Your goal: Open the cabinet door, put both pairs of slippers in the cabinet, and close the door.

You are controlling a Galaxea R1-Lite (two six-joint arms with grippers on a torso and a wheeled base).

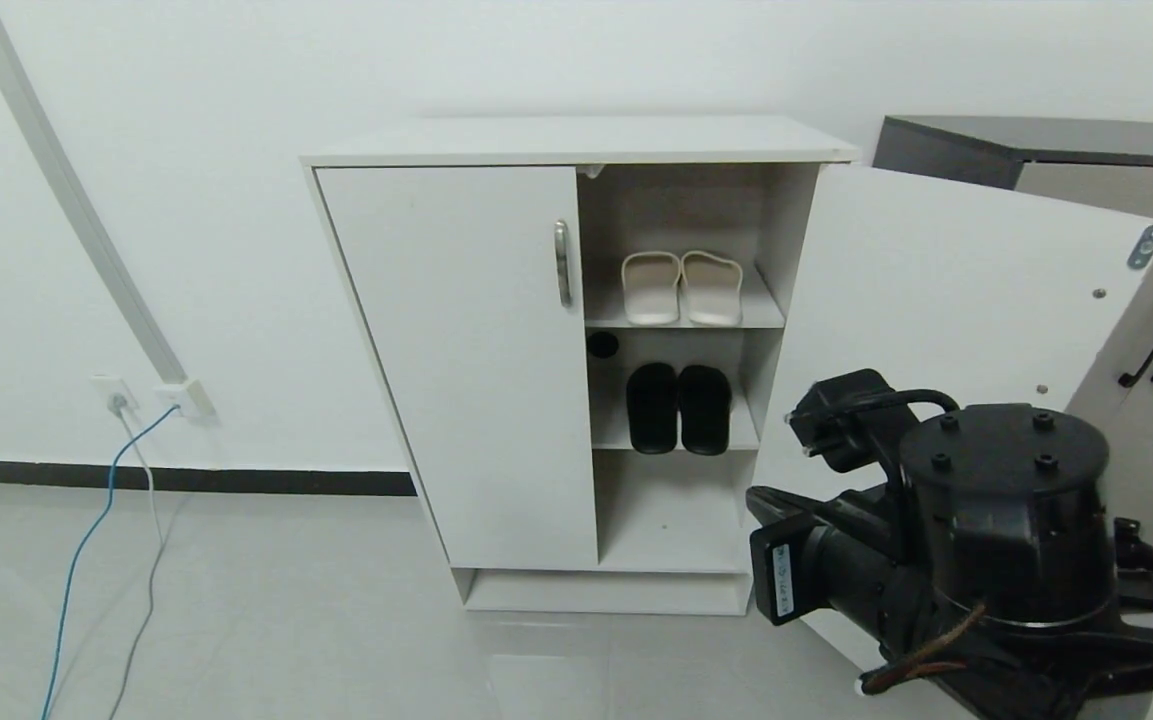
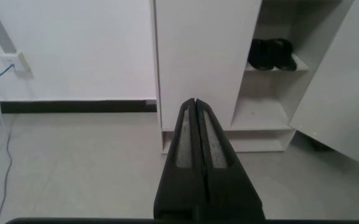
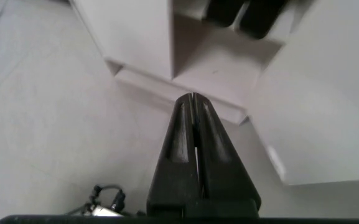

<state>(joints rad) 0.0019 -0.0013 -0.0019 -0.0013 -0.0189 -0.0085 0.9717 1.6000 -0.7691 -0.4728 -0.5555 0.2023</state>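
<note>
You have the cabinet (image 1: pixel 576 140) standing against the wall with its right door (image 1: pixel 936 300) swung wide open and its left door (image 1: pixel 456 360) shut, the metal handle (image 1: pixel 562 262) at that door's inner edge. Both pairs are already inside: the pale slippers (image 1: pixel 681 288) sit side by side on the upper shelf, and the black slippers (image 1: pixel 678 408) sit side by side on the shelf below them. The bottom compartment (image 1: pixel 671 510) holds nothing. A small dark round spot (image 1: pixel 602 345) shows on the back panel between the two shelves – you probably cannot make out what it is from here.

Your left gripper (image 2: pixel 195 102) has its fingers pressed together with nothing between them; it hangs over the floor in front of the closed left door, well apart from it. Your right gripper (image 3: pixel 193 97) is likewise pinched closed and empty – it points down at the floor before the cabinet's base, near the open door's lower edge.

A grey cabinet (image 1: pixel 1136 200) stands behind the open door, and a blue cable (image 1: pixel 86 540) trails from the wall socket on the left.
</note>
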